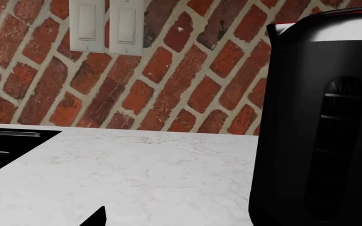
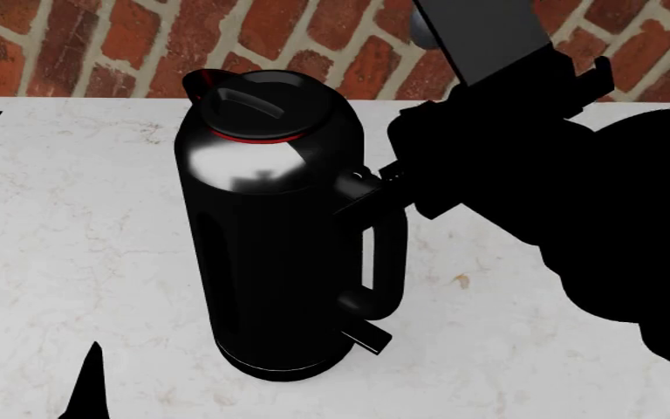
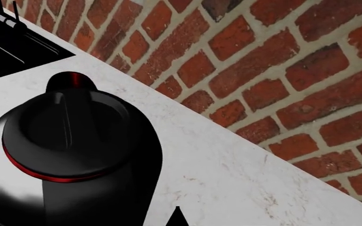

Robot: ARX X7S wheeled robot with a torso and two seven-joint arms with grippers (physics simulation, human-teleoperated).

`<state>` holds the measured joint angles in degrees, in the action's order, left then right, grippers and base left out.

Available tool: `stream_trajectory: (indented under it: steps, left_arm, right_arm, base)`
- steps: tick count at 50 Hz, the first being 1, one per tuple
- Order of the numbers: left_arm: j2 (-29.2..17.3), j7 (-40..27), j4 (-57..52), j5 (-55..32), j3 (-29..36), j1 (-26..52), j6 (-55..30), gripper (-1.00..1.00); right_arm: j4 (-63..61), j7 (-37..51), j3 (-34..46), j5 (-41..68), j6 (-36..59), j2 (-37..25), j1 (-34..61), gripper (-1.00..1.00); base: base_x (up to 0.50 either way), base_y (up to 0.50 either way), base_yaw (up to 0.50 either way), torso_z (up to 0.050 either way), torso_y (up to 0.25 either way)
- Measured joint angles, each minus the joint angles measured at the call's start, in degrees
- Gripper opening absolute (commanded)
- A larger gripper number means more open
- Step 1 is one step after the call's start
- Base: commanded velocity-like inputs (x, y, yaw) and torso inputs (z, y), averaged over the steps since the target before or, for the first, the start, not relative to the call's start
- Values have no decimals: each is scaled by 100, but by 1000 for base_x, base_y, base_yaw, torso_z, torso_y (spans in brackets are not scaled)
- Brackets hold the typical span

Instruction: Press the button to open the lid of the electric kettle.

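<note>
While standing upright on the white marble tabletop [image 2: 67,227] before the brick wall [image 2: 102,44], electric kettle [image 2: 271,253], lid [image 2: 268,106] seated shut. Right end effector [image 2: 365,188] against kettle's handle top, state impossible to tell. Left end effector [image 2: 32,375] beside kettle's base, spread apart.

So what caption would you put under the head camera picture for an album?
Right arm reaching to the handle top of the black electric kettle, lid shut, on a white marble counter.

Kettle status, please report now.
Right claw at the handle top, jaws hidden. Left claw low, apart. Electric kettle upright, lid closed. Nothing blocking.
</note>
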<state>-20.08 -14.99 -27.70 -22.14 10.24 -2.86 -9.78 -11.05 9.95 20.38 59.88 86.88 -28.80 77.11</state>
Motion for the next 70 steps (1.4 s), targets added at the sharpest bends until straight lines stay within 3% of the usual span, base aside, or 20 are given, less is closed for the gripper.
stream_trajectory:
  steps: [35,70]
  left_arm:
    - [-29,-51,89,21,134,40,-12,100]
    - [-124,-156,26,-20,148,-2,-73,100]
  right_arm:
    - [114,1276,698,2882,-119,-701,660,-100]
    - [282,201,1531,1956,-1049,-877,578,-100]
  base:
    - [0,0,0,0,0]
    - [3,1,3,0,0]
